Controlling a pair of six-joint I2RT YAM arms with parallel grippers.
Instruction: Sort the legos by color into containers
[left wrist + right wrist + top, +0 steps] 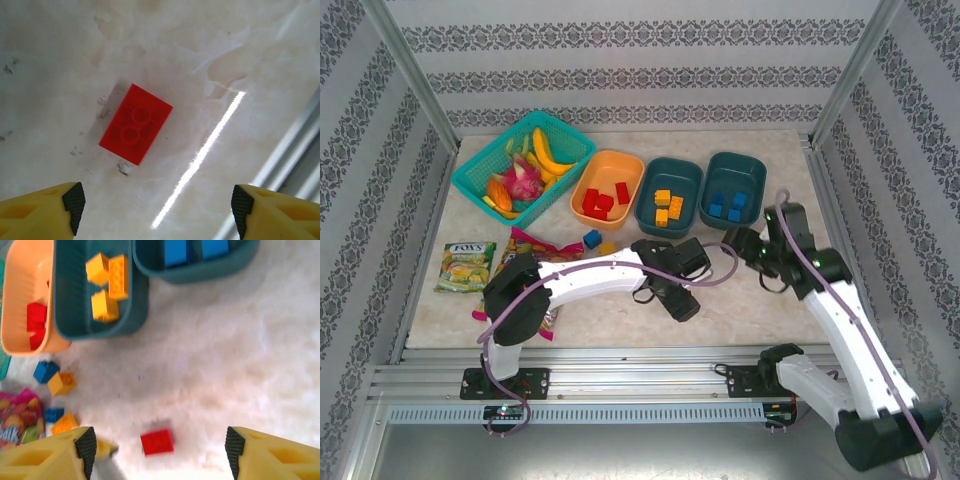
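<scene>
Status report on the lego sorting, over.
Left end effector open, red lego below on table. Right end effector open, empty. Nothing blocks the lego.

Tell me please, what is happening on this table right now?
Two robot arms are sorting toy bricks by colour. Red bricks lie in the orange tub, yellow bricks in the middle teal tub and blue bricks in the right teal tub. The left gripper is open and hovers over a loose red brick on the table. The right gripper is open and holds nothing. A loose blue brick and a loose yellow brick wait nearby.
</scene>
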